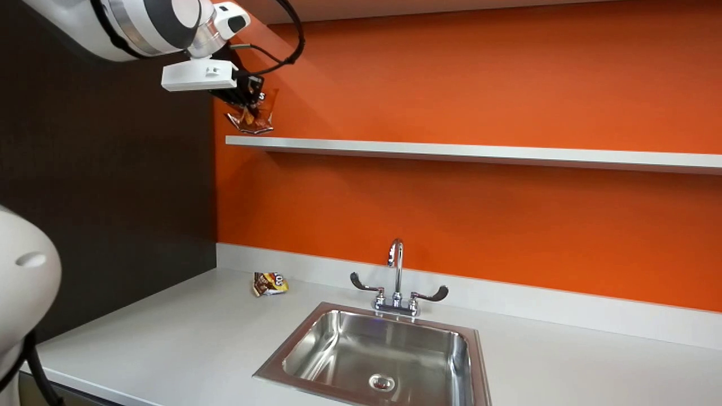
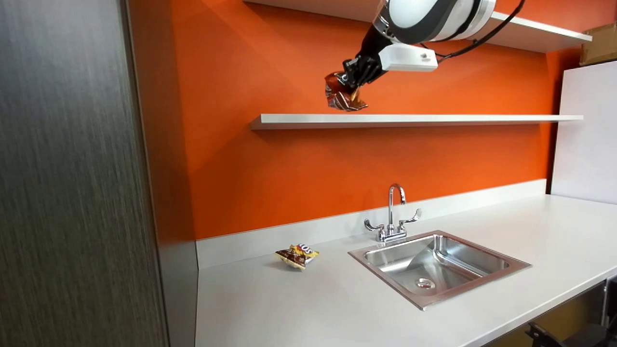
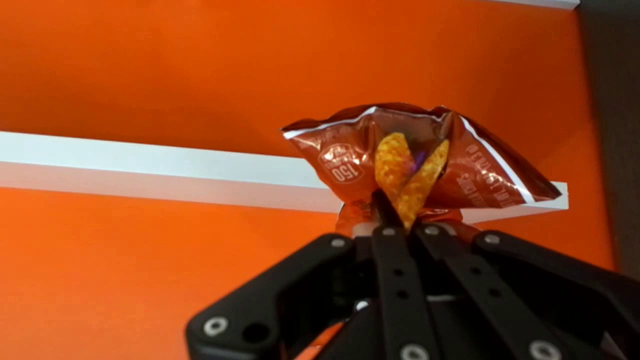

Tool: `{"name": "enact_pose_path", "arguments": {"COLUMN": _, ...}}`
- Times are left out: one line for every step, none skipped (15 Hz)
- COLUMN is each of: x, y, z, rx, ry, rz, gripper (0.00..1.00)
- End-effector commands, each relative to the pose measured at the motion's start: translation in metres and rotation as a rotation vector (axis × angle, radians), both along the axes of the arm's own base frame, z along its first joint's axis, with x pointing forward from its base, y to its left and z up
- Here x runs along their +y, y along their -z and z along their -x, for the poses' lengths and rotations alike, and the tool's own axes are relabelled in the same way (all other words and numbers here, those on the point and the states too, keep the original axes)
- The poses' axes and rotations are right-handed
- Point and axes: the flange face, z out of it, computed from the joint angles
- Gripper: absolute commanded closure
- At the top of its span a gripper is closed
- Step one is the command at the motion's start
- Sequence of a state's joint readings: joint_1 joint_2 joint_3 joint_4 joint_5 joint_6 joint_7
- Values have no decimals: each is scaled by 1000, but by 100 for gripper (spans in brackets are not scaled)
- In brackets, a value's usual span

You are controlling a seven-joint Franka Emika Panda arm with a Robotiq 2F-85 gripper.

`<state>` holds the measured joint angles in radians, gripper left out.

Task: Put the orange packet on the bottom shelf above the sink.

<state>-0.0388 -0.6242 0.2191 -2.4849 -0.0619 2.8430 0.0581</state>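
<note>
My gripper [image 1: 252,102] is shut on the orange packet [image 1: 252,122], which hangs crinkled from the fingertips. Both show in an exterior view too, the gripper [image 2: 355,81] and the packet [image 2: 343,98]. In the wrist view the fingers [image 3: 404,227] pinch the packet [image 3: 342,162] at its middle. In both exterior views the packet appears just above the bottom shelf [image 1: 474,151] [image 2: 424,118], near its left end. In the wrist view the packet covers part of the shelf [image 3: 150,157]. I cannot tell whether it is over or in front of it. The sink [image 1: 483,366] [image 2: 400,285] is below.
A smaller brown-and-yellow packet [image 1: 271,283] [image 2: 297,255] lies on the counter left of the sink. The chrome faucet [image 1: 397,282] stands behind the basin. A dark side panel [image 1: 107,169] closes off the left. An upper shelf [image 2: 549,34] runs above, with a cardboard box [image 2: 598,44] beyond it.
</note>
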Motion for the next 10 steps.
{"name": "enact_pose_path", "arguments": {"x": 6, "y": -20, "z": -29, "rx": -24, "ry": 44, "rz": 8, "gripper": 99}}
{"name": "enact_pose_path", "arguments": {"x": 7, "y": -23, "z": -36, "rx": -32, "ry": 51, "rz": 10, "gripper": 99}}
{"name": "enact_pose_path", "arguments": {"x": 8, "y": -26, "z": -44, "rx": -37, "ry": 57, "rz": 15, "gripper": 99}}
{"name": "enact_pose_path", "arguments": {"x": 9, "y": -27, "z": -54, "rx": -36, "ry": 63, "rz": 22, "gripper": 99}}
{"name": "enact_pose_path", "arguments": {"x": 10, "y": -29, "z": -61, "rx": -38, "ry": 69, "rz": 26, "gripper": 99}}
{"name": "enact_pose_path", "arguments": {"x": 11, "y": -29, "z": -70, "rx": -40, "ry": 75, "rz": 32, "gripper": 99}}
{"name": "enact_pose_path", "arguments": {"x": 12, "y": -31, "z": -77, "rx": -44, "ry": 81, "rz": 37, "gripper": 99}}
{"name": "enact_pose_path", "arguments": {"x": 14, "y": -31, "z": -85, "rx": -47, "ry": 87, "rz": 40, "gripper": 99}}
{"name": "enact_pose_path", "arguments": {"x": 15, "y": -33, "z": -92, "rx": -48, "ry": 92, "rz": 42, "gripper": 99}}
{"name": "enact_pose_path", "arguments": {"x": 16, "y": -34, "z": -99, "rx": -52, "ry": 97, "rz": 47, "gripper": 99}}
